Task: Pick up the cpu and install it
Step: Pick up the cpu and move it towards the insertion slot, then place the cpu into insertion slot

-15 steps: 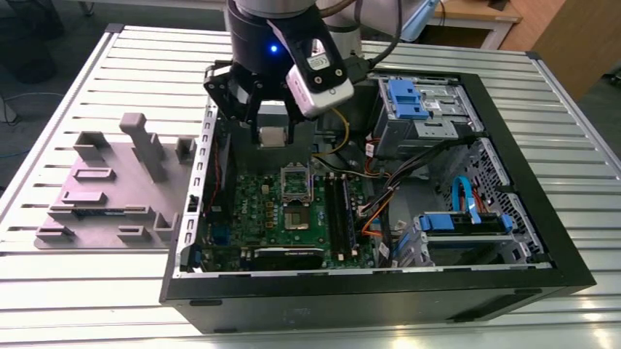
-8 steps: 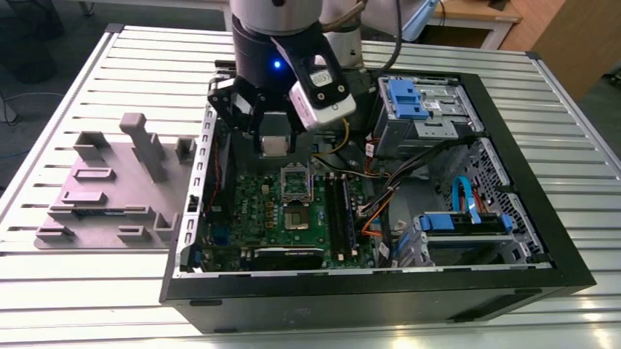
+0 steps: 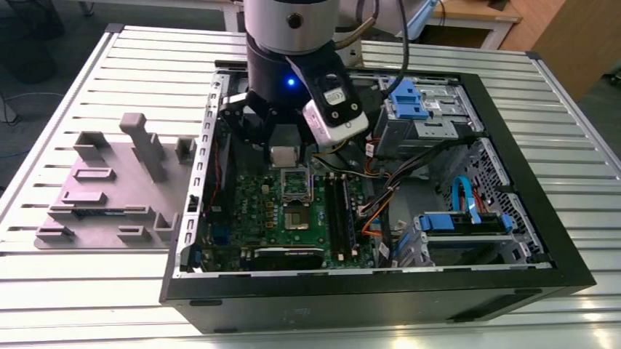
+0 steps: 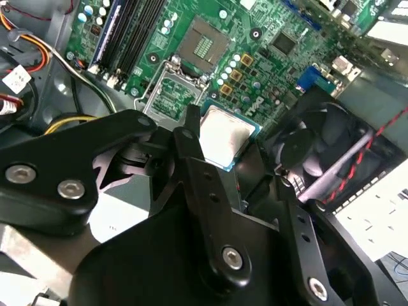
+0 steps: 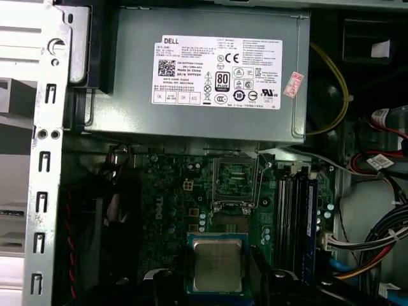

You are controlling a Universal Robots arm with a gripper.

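The black gripper (image 4: 224,145) is clamped on the small, flat, silver-topped square cpu (image 5: 217,264), holding it over the green motherboard (image 5: 172,197) near the metal-framed socket (image 5: 231,222).

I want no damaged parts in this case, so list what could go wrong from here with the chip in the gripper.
1. The cpu, held in the gripper, hangs off to one side of the socket. Lowered askew, it could damage the contacts.
2. The open socket frame lies close by and might catch the chip or a finger.
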